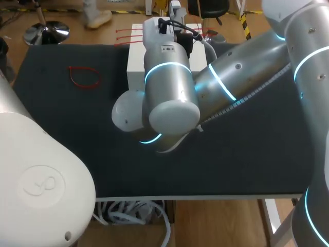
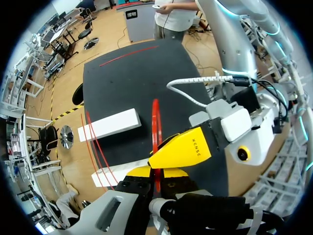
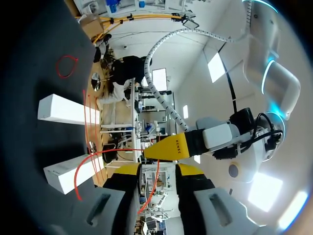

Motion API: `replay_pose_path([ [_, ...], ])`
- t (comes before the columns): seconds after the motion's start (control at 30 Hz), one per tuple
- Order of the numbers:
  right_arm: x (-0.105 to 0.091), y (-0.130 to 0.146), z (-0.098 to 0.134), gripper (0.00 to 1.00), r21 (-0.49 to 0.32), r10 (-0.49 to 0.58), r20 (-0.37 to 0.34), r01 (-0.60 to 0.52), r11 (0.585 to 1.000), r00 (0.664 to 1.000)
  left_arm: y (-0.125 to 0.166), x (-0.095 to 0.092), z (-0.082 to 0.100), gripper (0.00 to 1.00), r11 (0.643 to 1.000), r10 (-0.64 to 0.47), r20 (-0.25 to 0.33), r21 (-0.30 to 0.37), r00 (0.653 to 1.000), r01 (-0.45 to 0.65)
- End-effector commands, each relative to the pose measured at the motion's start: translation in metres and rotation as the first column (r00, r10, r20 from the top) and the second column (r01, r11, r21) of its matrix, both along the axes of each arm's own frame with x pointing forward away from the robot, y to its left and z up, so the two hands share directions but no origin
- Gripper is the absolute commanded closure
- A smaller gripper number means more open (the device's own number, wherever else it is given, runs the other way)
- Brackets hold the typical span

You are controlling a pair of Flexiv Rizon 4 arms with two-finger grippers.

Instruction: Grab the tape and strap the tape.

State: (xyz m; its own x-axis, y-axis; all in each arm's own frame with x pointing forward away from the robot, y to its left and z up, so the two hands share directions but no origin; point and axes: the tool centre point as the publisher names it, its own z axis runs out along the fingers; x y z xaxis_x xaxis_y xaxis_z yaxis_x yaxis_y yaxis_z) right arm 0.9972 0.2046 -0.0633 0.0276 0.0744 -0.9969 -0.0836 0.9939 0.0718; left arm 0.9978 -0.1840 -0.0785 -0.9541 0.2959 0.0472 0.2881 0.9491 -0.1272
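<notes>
Black cloth covers the table [image 1: 247, 154], and most of your head view is taken up by the right arm [image 1: 241, 77], which reaches in past the middle, with the white shell of the left arm [image 1: 36, 175] low at the near corner. Two long white blocks [image 2: 110, 125] [image 2: 122, 171] lie side by side toward the far edge of the table, parallel and apart, and both grippers meet just above them. Your left gripper [image 2: 156, 172] has its yellow tips drawn together on a red cable tie [image 2: 155, 122], which stands up from the pinch in a narrow arc over the cloth beyond the ends of the blocks. Your right gripper [image 3: 158, 169] is parted, with a clear gap between its tips; the tail of the same tie [image 3: 151, 188] runs down through that gap, and I cannot see either pad pressing on it. In the left wrist view one of the right gripper's yellow fingers [image 2: 183, 149] points in at the tie right beside the left gripper's tips, touching it or very nearly. A few straight red ties [image 2: 93, 142] lie across both blocks, their ends sticking out sideways past the blocks in the head view [image 1: 126, 35]. One looped red tie [image 1: 84, 77] lies flat on the cloth, well apart from the blocks, on the left arm's side.
</notes>
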Motion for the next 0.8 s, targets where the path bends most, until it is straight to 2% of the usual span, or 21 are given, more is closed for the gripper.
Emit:
replay_pose_path([
  [0.03,-0.002,-0.002,0.002,1.0,-0.001,-0.001,-0.007,0.001,1.0,1.0,0.0,-0.001,0.001,1.0,1.0,-0.001,0.0,0.002,1.0,0.001],
  [0.17,-0.004,-0.004,0.001,0.95,0.002,-0.004,-0.01,0.004,1.0,1.0,0.0,-0.001,0.001,1.0,1.0,-0.001,0.0,0.002,1.0,0.001],
  [0.23,-0.005,-0.005,0.001,0.87,0.003,-0.006,-0.011,0.006,1.0,1.0,0.0,-0.001,0.001,1.0,1.0,-0.001,0.0,0.002,1.0,0.001],
  [0.3,-0.006,-0.007,0.001,0.89,0.002,-0.007,-0.011,0.007,1.0,1.0,0.0,-0.001,0.001,1.0,1.0,-0.001,0.0,0.002,1.0,0.001],
  [0.4,-0.007,-0.008,0.002,0.86,0.005,-0.007,-0.008,0.007,1.0,1.0,0.0,-0.001,0.001,1.0,1.0,-0.001,0.0,0.002,1.0,0.001],
  [0.47,-0.007,-0.008,0.003,0.8,0.008,-0.005,-0.005,0.005,1.0,1.0,0.0,-0.001,0.001,1.0,1.0,-0.001,0.0,0.002,1.0,0.001],
  [0.57,-0.008,-0.008,0.004,0.83,0.009,0.003,-0.005,-0.003,1.0,1.0,0.0,-0.001,0.001,1.0,1.0,-0.001,0.0,0.002,1.0,0.001],
  [0.8,-0.014,0.0,0.006,0.82,0.01,0.059,-0.016,-0.058,0.998,0.998,0.0,-0.001,0.001,1.0,1.0,-0.001,0.0,0.002,1.0,0.001],
])
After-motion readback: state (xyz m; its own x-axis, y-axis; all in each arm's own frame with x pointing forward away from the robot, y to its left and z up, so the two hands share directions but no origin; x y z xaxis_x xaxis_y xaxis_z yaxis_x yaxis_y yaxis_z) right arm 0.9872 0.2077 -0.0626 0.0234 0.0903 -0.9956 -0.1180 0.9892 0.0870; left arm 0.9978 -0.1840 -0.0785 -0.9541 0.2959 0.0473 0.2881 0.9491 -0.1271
